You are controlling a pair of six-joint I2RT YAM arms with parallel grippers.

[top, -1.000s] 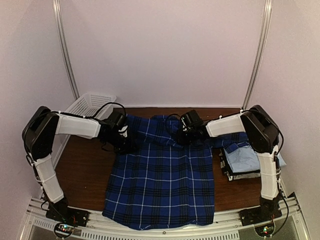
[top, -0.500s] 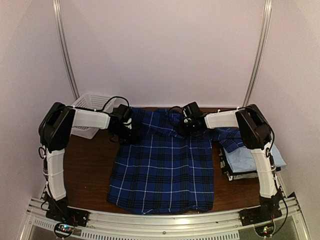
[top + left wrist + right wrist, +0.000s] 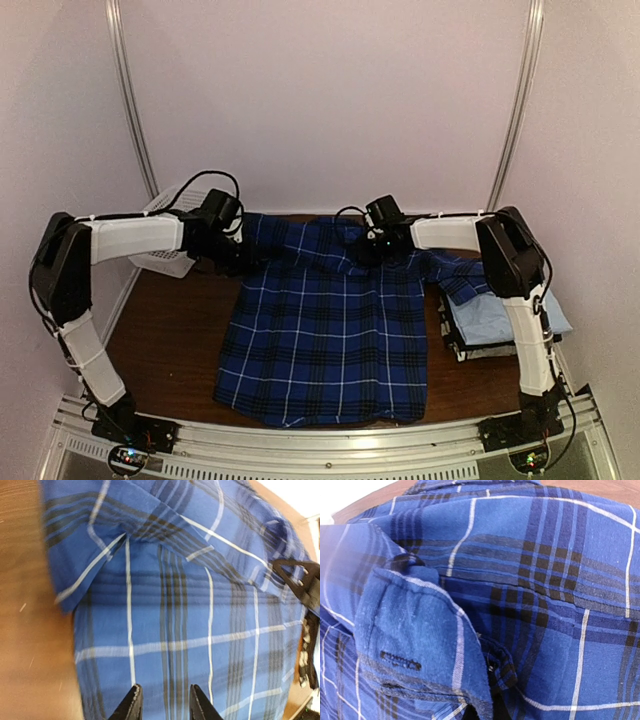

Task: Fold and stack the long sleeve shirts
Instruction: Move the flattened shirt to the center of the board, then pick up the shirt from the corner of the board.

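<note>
The right gripper (image 3: 374, 246) pinches the plaid shirt (image 3: 330, 340) at a sleeve's cuff, and the left gripper (image 3: 164, 701) hangs half-parted just above the cloth, so draw both shoulders level.

The left arm (image 3: 135, 236) and the right arm (image 3: 447, 232) are built alike, with smooth white shell links joined by bulky, rounded black joint housings (image 3: 58, 268), and each stands on a black base plate (image 3: 128, 432) beside which small red and green lights (image 3: 126, 458) glow. Thin black cables (image 3: 205, 180) loop loose above the black, blocky wrist units (image 3: 385, 222) and run on along the white links, whose lower sections are crossed by thin dark bands (image 3: 84, 356). The left pincer (image 3: 165, 707) ends in two slim black fingers (image 3: 131, 706) that taper to narrow tips with a faint sheen.
</note>
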